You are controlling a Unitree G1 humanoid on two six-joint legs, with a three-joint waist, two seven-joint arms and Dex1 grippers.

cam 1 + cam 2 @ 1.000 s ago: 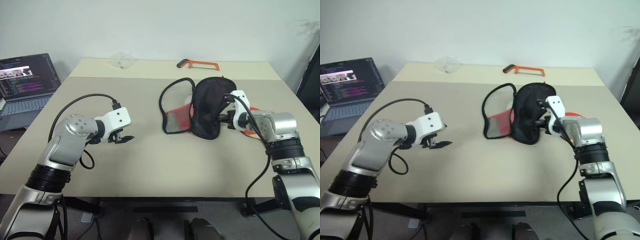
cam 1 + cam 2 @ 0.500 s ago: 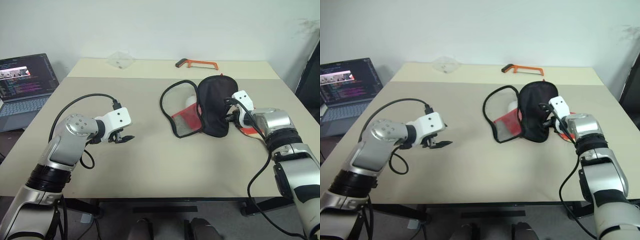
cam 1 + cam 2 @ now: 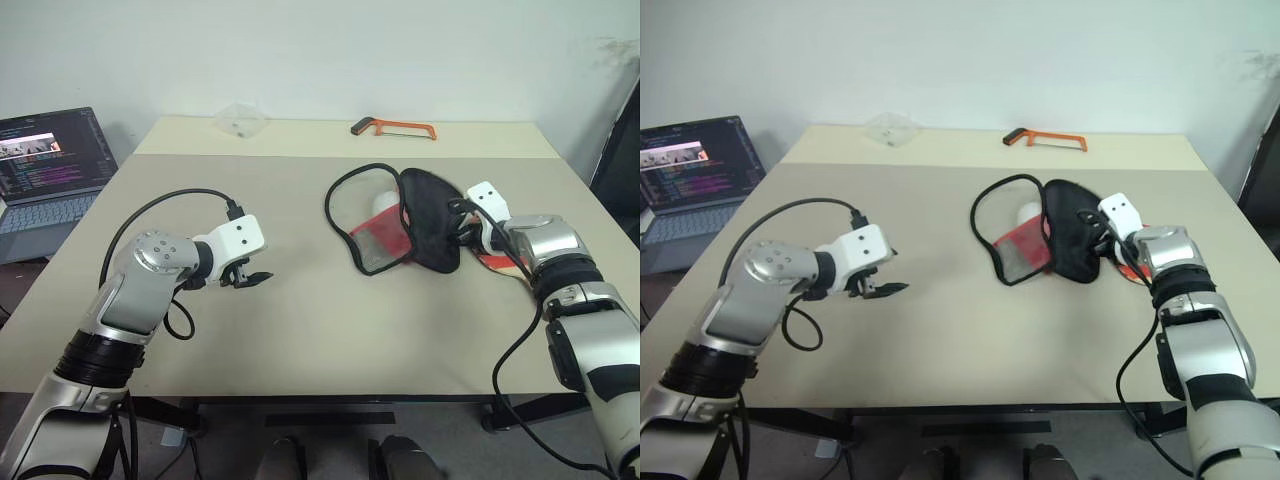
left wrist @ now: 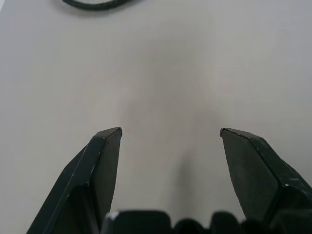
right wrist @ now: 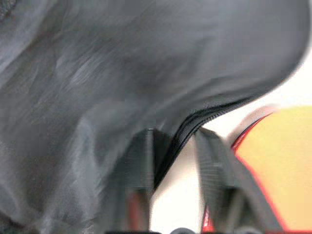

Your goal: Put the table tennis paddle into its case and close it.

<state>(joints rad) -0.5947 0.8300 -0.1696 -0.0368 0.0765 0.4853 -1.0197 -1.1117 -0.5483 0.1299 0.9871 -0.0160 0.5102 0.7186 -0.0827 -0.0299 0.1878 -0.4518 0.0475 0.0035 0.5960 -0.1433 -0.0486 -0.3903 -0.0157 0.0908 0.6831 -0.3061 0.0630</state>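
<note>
Case (image 3: 400, 225) lying unzipped on table (image 3: 300, 330), flap folded back. Paddle (image 3: 497, 262) just beside, under right gripper (image 3: 462, 228). Right gripper part-open, zip edge between fingers, grip uncertain. Left gripper (image 3: 252, 277) open, empty. Risk: flap slipping free, covering opening.

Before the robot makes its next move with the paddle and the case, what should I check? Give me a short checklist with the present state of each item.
1. Case unzipped and lying on the table: ok.
2. Paddle inside the case: not ok; its red face lies on the table beside the case, under the right arm.
3. Right gripper free of the case: cannot tell; the zip edge runs between its partly parted jaws.
4. Left gripper free to help: ok; jaws open, nothing between them.
5. Hacksaw out of the way: ok; it lies at the far edge.
</note>
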